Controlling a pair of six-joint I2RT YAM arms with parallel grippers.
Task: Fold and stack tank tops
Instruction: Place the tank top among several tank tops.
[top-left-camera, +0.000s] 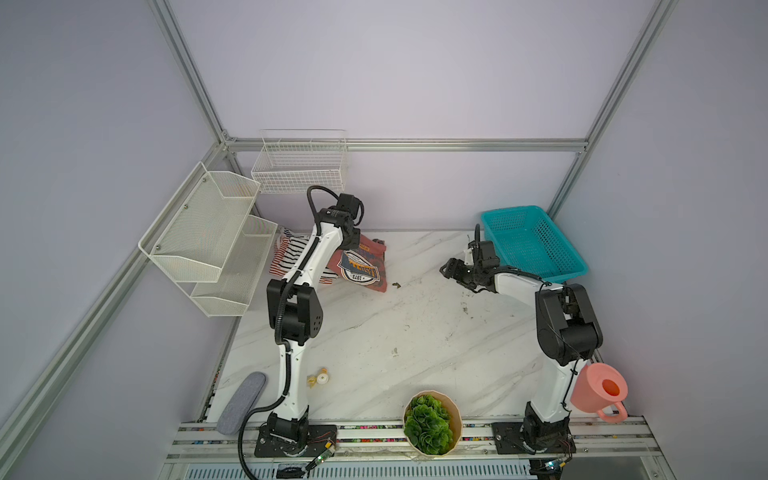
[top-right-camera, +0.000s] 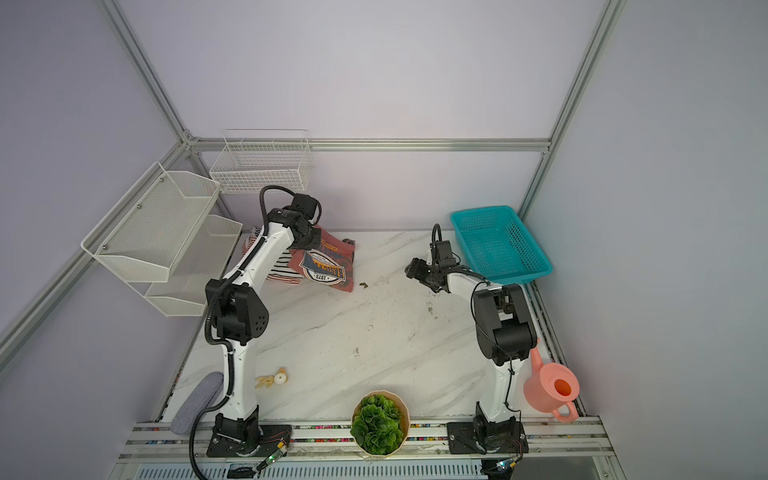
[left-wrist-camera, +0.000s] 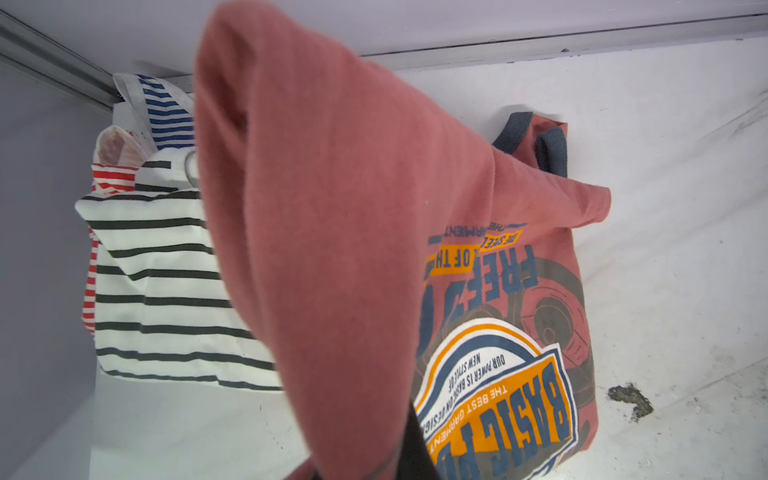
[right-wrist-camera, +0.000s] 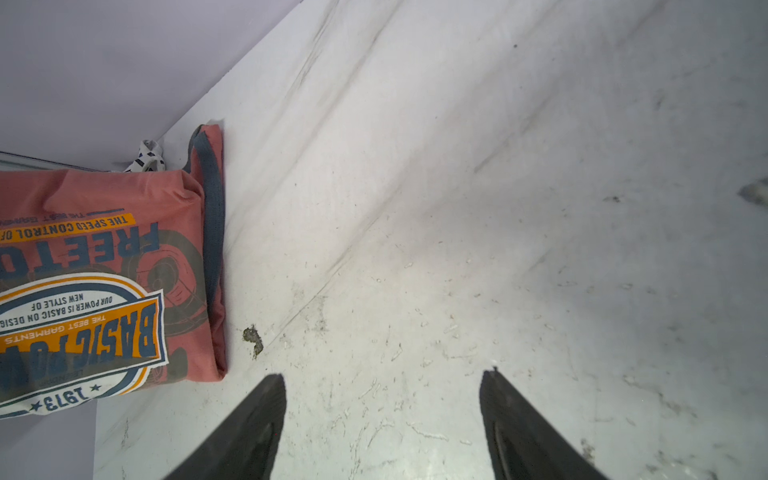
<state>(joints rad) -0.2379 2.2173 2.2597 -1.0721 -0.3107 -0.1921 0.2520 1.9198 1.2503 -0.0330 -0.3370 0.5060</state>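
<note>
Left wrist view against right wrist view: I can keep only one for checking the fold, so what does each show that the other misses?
Only the left wrist: a raised fold of the dusty-red tank top near the lens, plus the black-and-white striped top and red-and-white striped top. Only the right wrist: the right gripper, open over bare table. Both: the printed badge and a dark speck.

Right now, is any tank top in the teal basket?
No, in a top view the basket shows only its bare mesh floor.
</note>
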